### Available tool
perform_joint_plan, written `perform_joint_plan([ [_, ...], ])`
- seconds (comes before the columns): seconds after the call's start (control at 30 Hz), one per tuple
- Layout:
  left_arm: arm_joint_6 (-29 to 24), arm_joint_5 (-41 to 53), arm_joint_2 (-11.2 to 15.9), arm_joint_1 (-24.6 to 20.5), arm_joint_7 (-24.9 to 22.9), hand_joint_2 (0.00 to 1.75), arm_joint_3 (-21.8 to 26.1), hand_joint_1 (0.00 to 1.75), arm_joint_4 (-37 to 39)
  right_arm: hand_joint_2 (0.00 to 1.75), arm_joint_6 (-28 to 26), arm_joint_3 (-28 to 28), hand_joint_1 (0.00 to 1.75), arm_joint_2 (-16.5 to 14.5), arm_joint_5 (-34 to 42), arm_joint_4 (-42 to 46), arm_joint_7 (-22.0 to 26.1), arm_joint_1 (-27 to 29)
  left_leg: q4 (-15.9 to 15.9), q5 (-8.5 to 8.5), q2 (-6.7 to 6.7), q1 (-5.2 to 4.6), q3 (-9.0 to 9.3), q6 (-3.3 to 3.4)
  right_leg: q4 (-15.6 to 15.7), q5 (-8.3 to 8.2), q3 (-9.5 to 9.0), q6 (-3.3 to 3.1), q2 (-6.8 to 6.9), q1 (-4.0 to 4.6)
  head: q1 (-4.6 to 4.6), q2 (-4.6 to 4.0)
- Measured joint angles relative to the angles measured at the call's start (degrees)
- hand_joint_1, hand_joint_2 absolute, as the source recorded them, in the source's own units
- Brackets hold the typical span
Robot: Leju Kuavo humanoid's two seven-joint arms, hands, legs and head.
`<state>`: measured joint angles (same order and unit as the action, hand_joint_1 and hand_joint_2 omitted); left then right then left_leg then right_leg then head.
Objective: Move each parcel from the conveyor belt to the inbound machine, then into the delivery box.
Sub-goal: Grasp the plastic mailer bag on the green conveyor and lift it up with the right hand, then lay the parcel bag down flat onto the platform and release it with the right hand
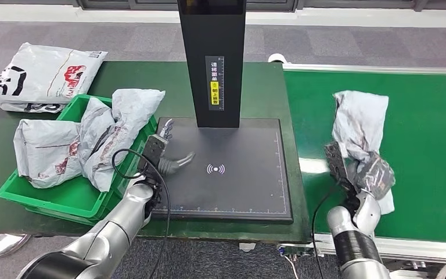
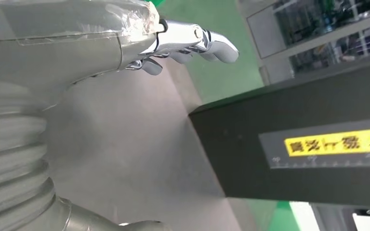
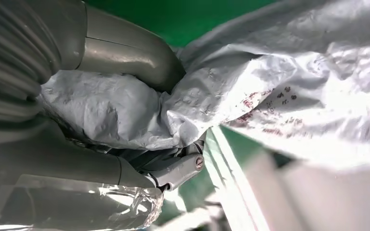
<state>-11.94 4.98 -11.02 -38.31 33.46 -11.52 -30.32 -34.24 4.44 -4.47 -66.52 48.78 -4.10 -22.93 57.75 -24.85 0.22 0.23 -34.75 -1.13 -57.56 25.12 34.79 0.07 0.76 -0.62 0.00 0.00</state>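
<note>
The left robot hand [image 2: 183,43] reaches out over a flat grey plate [image 2: 135,159], its shiny fingers [image 2: 217,45] apart and holding nothing. Beside it stands a black post [image 2: 270,144] with a yellow label [image 2: 337,143]. Green belt [image 2: 217,72] lies to the right.

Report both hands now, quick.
Left hand: open, holding nothing, over the dark scanner pad.
Right hand: gripping the crumpled grey plastic parcel on the green conveyor belt.
</note>
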Motion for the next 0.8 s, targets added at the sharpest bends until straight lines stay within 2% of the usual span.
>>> perform_joint_plan([
  [0.2, 1.0, -0.01, 0.32, -0.82, 0.63, 1.75, 1.22, 0.0, -1.06, 1.75, 3.92, -11.46, 1.75, -3.77, -0.81, 9.75, -1.0, 1.09, -0.01, 0.0, 0.01, 0.01, 0.02, -0.01, 0.0, 0.01, 0.0, -0.01, 0.01, 0.07, -0.01, 0.0],
  [0.47, 0.98, 0.41, 0.2, -1.8, 1.18, 1.75, 1.49, 0.0, -1.0, 1.75, 8.63, -25.46, 1.75, -5.78, 1.92, 11.96, 0.55, 2.98, -0.01, 0.0, -0.02, 0.1, 0.0, -0.02, 0.01, 0.03, 0.01, -0.04, 0.02, 0.07, 0.0, 0.0],
  [0.57, 0.87, 0.59, 0.11, -1.97, 1.24, 1.75, 1.49, 0.0, -0.92, 1.75, 12.7, -28.97, 1.75, -6.01, 5.91, 11.63, 1.96, 3.36, -0.01, 0.0, -0.03, 0.09, 0.0, -0.02, 0.02, 0.03, 0.0, -0.04, 0.03, 0.07, 0.0, 0.0],
  [0.7, 0.3, 1.1, 0.07, -1.97, 1.49, 1.75, 1.49, 0.0, -0.91, 1.75, 20.95, -33.22, 1.75, -6.03, 11.26, 10.15, 4.0, 3.74, -0.01, -0.01, -0.02, 0.09, 0.0, -0.02, 0.02, 0.03, 0.01, -0.04, 0.03, 0.07, 0.0, 0.0],
  [0.73, 0.17, 1.24, 0.04, -1.97, 1.56, 1.75, 1.49, 0.0, -0.91, 1.75, 22.49, -34.37, 1.56, -6.03, 12.3, 9.67, 4.37, 3.88, -0.01, -0.01, -0.02, 0.09, 0.0, -0.02, 0.02, 0.03, 0.01, -0.04, 0.03, 0.07, 0.0, 0.0],
  [0.8, -0.13, 1.34, 0.0, -1.97, 1.68, 1.75, 1.49, 0.0, -0.92, 1.75, 24.34, -36.42, 0.7, -6.01, 13.98, 8.71, 4.85, 4.04, -0.01, -0.01, -0.02, 0.09, 0.0, -0.02, 0.02, 0.04, 0.02, -0.04, 0.03, 0.07, -0.01, 0.0],
])
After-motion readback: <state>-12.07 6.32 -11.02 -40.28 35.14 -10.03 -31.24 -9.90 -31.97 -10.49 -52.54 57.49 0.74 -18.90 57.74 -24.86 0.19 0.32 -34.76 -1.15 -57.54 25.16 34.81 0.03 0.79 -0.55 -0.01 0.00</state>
